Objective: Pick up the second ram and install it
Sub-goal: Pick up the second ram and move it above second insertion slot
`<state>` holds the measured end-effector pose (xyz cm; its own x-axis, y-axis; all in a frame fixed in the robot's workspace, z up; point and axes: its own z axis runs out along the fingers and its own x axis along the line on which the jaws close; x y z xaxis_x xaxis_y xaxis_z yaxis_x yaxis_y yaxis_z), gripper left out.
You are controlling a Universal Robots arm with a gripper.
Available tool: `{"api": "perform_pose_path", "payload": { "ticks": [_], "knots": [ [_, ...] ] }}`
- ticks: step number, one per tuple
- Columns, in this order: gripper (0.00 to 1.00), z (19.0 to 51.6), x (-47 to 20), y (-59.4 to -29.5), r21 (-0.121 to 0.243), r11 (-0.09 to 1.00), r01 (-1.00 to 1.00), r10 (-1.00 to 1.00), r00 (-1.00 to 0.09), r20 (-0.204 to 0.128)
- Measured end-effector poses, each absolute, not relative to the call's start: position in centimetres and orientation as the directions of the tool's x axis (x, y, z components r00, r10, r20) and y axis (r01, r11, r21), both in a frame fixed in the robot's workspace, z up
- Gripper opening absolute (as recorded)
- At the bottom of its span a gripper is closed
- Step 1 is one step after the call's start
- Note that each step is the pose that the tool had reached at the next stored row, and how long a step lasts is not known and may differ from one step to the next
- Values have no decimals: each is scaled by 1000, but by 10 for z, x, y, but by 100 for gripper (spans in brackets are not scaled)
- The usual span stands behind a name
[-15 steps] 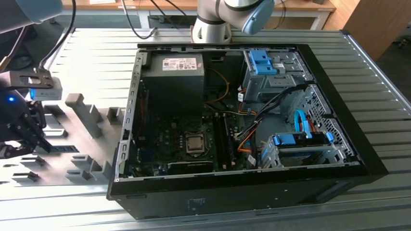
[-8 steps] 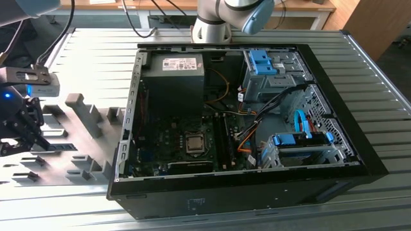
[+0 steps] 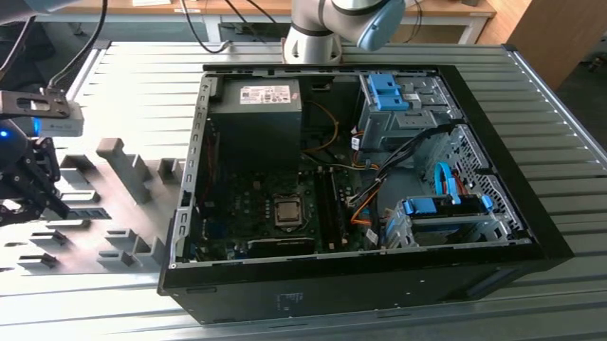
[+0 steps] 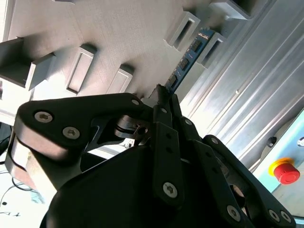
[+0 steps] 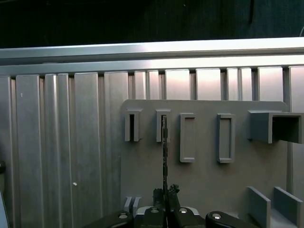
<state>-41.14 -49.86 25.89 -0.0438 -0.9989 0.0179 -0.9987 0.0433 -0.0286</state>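
Presently the claw (image 4: 162,94) is clamping the second ram (image 4: 187,59) edge-on over the grey fixture plate (image 4: 118,33), which is lying on the ribbed metal counter (image 4: 237,71).

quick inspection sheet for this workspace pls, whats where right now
surface: ribbed metal table with a grey slotted plate lying on it
job's things: memory stick, far end at a slot in the plate; open computer case beside the plate
clutter: nothing seen
claw: claw shut on the memory stick's near end
cables: blue cable and orange wires inside the case
surroundings: red stop button, wooden desk
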Motion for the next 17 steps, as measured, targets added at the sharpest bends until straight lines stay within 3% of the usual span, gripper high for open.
{"api": "perform_pose_path", "payload": {
  "ticks": [17],
  "knots": [
    [14,279,-411,-499,-29,43,-999,-999,-44,18]
  ]
}}
